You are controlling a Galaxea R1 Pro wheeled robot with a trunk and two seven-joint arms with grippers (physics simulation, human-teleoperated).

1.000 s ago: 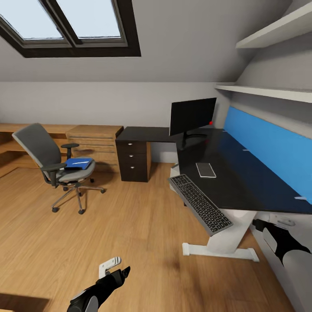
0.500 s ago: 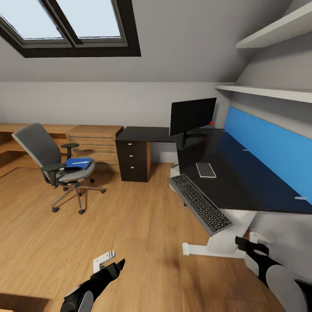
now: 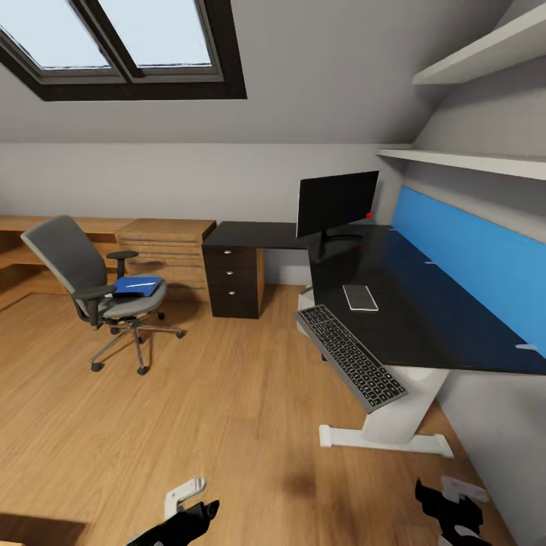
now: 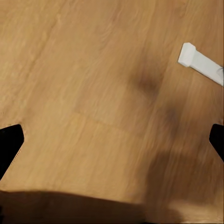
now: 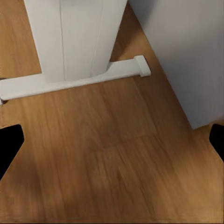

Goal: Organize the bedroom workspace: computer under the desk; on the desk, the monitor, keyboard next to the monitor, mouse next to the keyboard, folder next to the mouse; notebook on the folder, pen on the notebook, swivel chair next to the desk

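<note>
Black tools [image 4: 112,140] [image 5: 112,140] wide apart, empty.

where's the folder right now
In the head view the blue folder lies on the seat of the swivel chair at the left of the room, in front of the wooden drawer cabinet.

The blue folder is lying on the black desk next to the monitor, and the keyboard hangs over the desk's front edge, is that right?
Not quite. The head view shows the blue folder lying on the seat of the swivel chair, well away from the desk. The rest holds: the keyboard does hang over the desk's front edge, with the monitor standing farther back.
</note>
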